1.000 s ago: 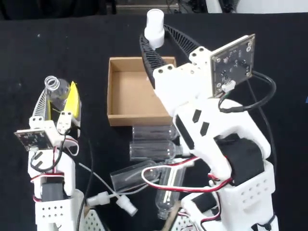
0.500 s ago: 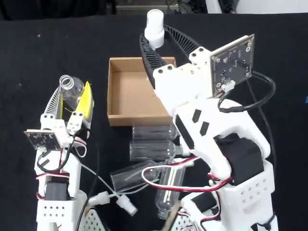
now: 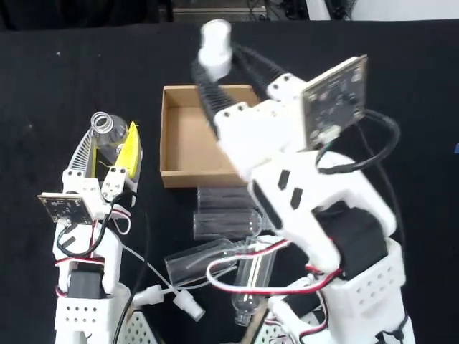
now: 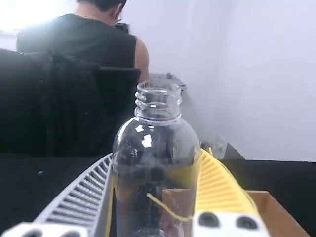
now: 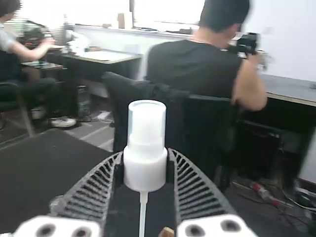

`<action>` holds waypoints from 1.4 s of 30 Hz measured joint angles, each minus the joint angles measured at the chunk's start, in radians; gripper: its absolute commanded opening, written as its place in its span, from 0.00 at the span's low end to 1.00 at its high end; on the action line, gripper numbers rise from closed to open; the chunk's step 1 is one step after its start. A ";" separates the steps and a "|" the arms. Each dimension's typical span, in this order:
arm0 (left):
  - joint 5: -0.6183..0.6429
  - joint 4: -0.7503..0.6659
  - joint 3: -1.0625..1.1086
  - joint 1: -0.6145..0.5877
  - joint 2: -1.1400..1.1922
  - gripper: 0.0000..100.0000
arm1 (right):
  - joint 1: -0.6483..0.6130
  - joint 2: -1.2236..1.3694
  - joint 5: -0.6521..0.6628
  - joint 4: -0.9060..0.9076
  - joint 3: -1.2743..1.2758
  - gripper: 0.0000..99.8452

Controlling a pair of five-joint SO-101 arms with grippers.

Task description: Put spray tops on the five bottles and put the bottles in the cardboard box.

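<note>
- Two loose spray tops [image 3: 188,307] with thin dip tubes lie on the black table [image 3: 86,64] at its near edge, just beside the base of the left arm.
- Four uncapped clear bottles [image 3: 226,223] lie on their sides between the near edge and the cardboard box [image 3: 204,178].
  - Two lie side by side, parallel to the box's near wall, and the one closest to the box is just beside that wall.
  - The other two lie nearer the near edge at an angle to each other, and one is partly hidden under the right arm.
- The left gripper [image 3: 113,134] is on the side of the box toward the table's left edge, apart from it.
  - Its white ribbed finger and its yellow finger are closed around the body of a fifth clear bottle [image 4: 157,143].
  - The bottle's open threaded neck points out past the fingertips and carries no top.
- The cardboard box sits open near the middle of the table, and the part of its floor that shows is bare.
- The right gripper [image 3: 219,64] is raised, and from above it appears past the far wall of the box.
  - Its two dark ribbed fingers are clamped on the collar of a white spray top [image 5: 145,128].
  - The nozzle cap points away from the wrist, and the dip tube runs back between the fingers.
</note>
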 measured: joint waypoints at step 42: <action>0.000 -0.114 0.000 0.000 0.000 0.03 | -0.035 -0.132 -0.098 -0.250 0.138 0.01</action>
